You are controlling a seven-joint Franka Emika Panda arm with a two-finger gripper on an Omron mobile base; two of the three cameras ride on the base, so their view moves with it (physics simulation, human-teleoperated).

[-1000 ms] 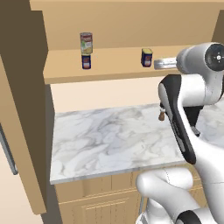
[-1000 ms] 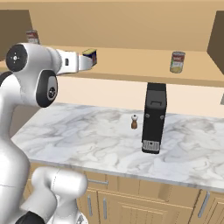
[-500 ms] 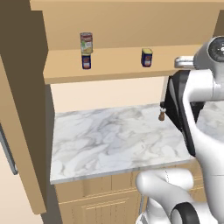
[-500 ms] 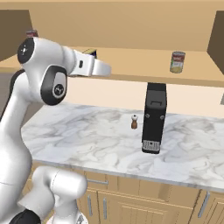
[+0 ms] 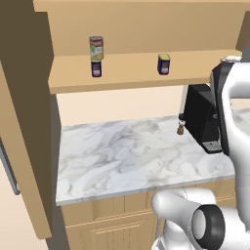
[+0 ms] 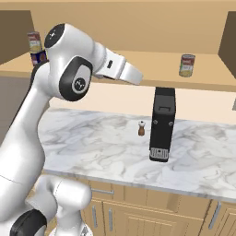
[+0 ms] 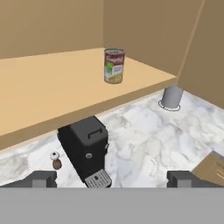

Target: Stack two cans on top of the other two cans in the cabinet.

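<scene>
One tall can (image 5: 96, 48) already stands on top of a short blue can (image 5: 96, 69) at the left end of the cabinet (image 5: 136, 73) shelf, well to the left of the fingers. Further right along the shelf, in the left base view, the second blue can (image 5: 164, 64) sits alone with nothing on it, still to the left of where the arm rises.

In the hand view the gripper (image 7: 113, 178) has its two dark fingertips (image 7: 41, 179) spread wide apart, with nothing between them and nothing in their hold. Ahead of the fingers and a little above them, near the right end of the shelf, the other tall can (image 7: 114, 65) stands upright on the bare board, well apart from the tips. Below the shelf, just beyond the left fingertip, a small brown shaker (image 7: 55, 160) stands on the marble counter (image 7: 144, 140) beside a black coffee machine (image 7: 85, 148). Beyond the right fingertip, far back on the counter, sits a grey cylinder (image 7: 171, 97).
</scene>
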